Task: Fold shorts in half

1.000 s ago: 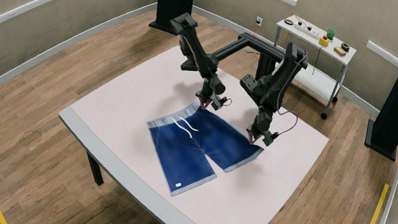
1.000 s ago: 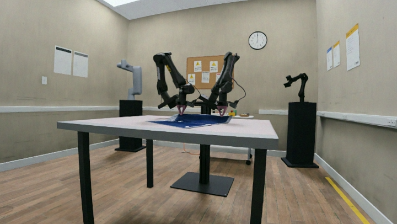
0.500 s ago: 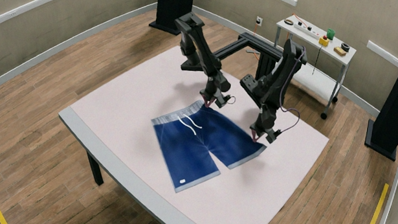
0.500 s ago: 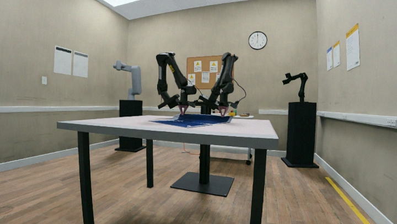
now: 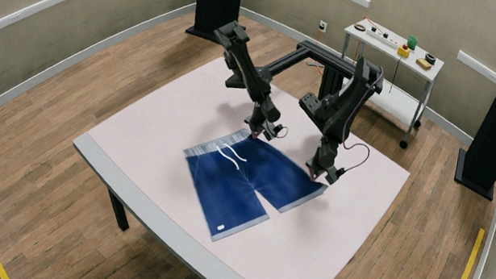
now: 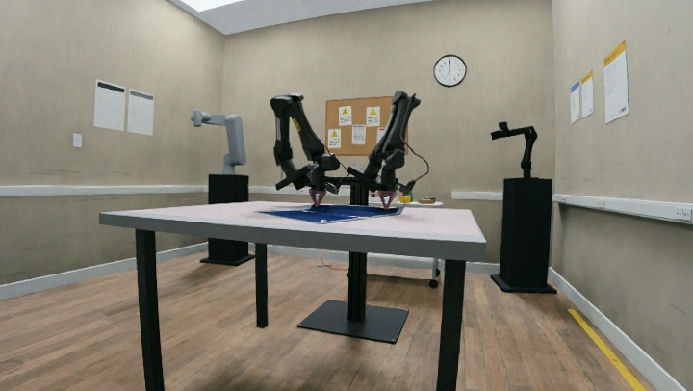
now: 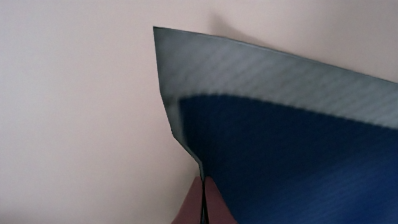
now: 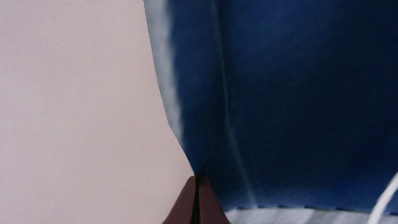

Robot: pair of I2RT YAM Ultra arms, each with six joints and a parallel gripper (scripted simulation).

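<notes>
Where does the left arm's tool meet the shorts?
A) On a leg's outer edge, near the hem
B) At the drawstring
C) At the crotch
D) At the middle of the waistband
A: the left tool pinches that edge beside the grey hem.

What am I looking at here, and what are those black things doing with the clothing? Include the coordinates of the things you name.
The black machines are two jointed robot arms, each ending in a gripper, a pair of pinching fingers. The top picture looks down from above, the exterior one across the table from the front; the other two come from cameras on the arms' wrists.

On the pale table [image 5: 140, 127] [image 6: 193, 212] lie blue cloth shorts [image 5: 217, 184] [image 6: 322, 213] [image 7: 300, 150] [image 8: 300, 100] with a grey waistband, white drawstrings and grey hems. The right gripper [image 5: 254, 137] [image 6: 316, 205] [image 8: 198, 185] pinches their side edge near the waistband, the left gripper [image 5: 312, 180] [image 6: 386, 208] [image 7: 203, 185] near a leg hem. The legs are still spread, unfolded.
</notes>
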